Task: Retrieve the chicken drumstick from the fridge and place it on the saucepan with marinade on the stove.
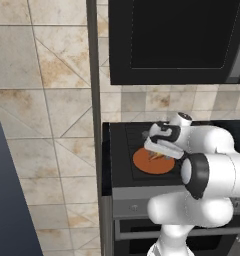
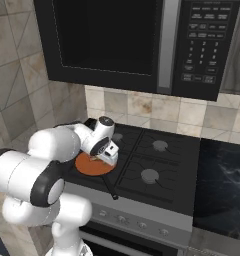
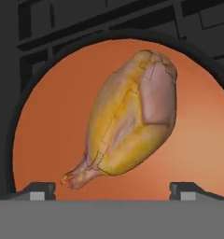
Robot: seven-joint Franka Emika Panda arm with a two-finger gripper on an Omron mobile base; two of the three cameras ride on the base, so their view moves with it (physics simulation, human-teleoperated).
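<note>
1. At the left I see the pale tiled wall, and beside it the stove point(image 1: 123, 170), with the gripper point(image 1: 159, 154) low over its front-left burner. I judge the arm sits this low so the piece has almost no drop.

2. On that burner is one saucepan with marinade point(image 1: 144, 165). It shows as a flat orange disc, with its thin handle running toward 5 o'clock in the right base view. It sits centred on the burner, which I take to be why I aim straight down at it.

3. There is one chicken drumstick point(image 3: 130, 123). In the hand view it lies over the middle of the orange disc, thick end toward 1 o'clock and bony end toward 7 o'clock, so it is in the pan area. I cannot tell whether it is resting on the marinade or just above it.

4. The two fingertips point(image 3: 37, 191) stand wide apart at the bottom corners, clear of the meat. So the jaws are released and hold nothing.

5. I count four round burners on the cooktop, three of them bare.

6. One black microwave point(image 2: 142, 45) hangs above, its keypad at the right. Right of the stove lies a dark counter point(image 2: 224, 185).
</note>
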